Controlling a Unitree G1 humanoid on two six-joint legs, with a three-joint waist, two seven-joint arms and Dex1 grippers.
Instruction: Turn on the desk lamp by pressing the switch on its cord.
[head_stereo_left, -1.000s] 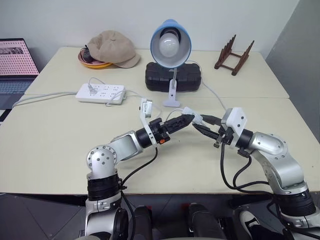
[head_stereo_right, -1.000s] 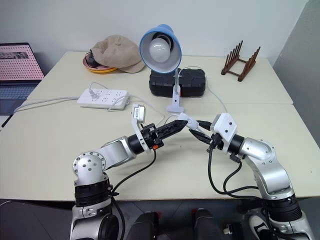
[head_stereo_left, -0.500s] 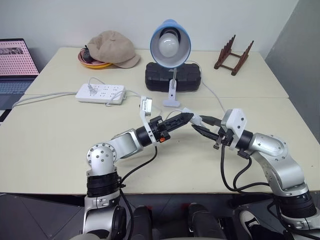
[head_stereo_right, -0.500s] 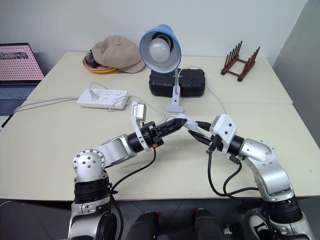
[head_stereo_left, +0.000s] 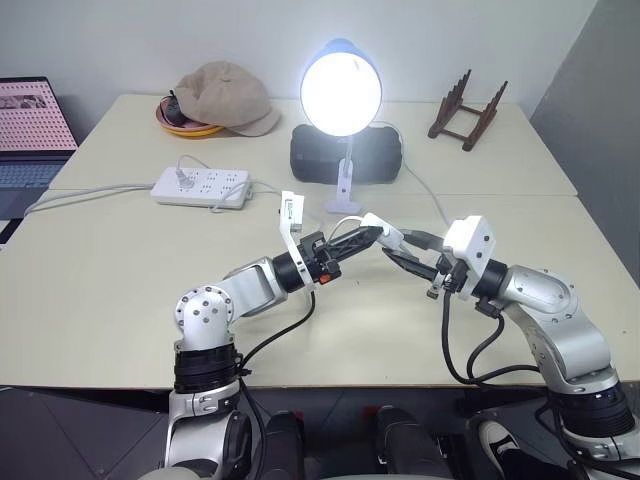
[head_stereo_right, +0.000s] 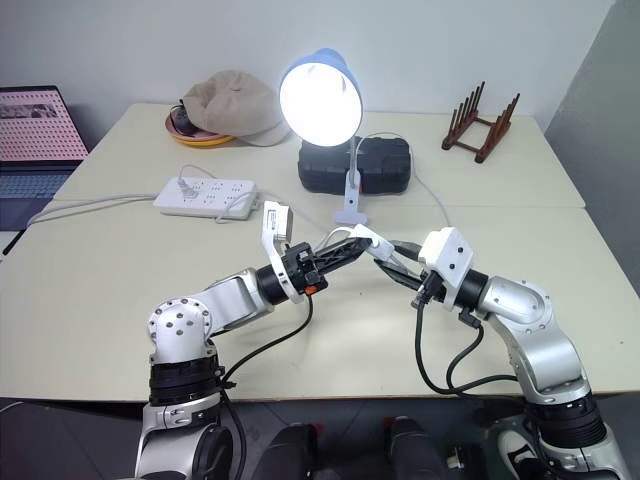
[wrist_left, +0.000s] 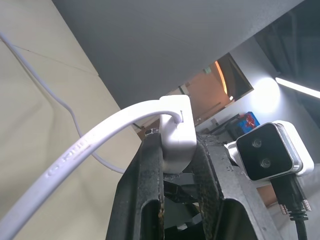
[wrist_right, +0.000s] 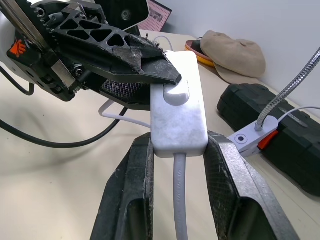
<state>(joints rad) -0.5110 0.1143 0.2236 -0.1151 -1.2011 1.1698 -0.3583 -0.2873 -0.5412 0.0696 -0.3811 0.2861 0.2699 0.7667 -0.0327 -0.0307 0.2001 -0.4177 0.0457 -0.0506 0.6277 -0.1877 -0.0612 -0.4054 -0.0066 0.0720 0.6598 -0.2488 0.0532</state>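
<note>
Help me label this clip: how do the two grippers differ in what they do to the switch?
The right gripper clamps the switch by its long sides, holding it off the table; the left gripper closes over its rocker end, one fingertip on the button. The right gripper steadies; the left gripper presses. Both are shut on the switch, and the desk lamp glows.

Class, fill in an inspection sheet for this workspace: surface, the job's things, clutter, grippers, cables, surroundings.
Surface: cream table.
Job's things: desk lamp lit; switch held above the table.
Clutter: cap on a bowl, black case, wooden rack.
Grippers: right gripper shut on the switch's sides; left gripper shut on it, one fingertip on the rocker.
Cables: cord; power strip with its cable.
Surroundings: laptop, wall.
</note>
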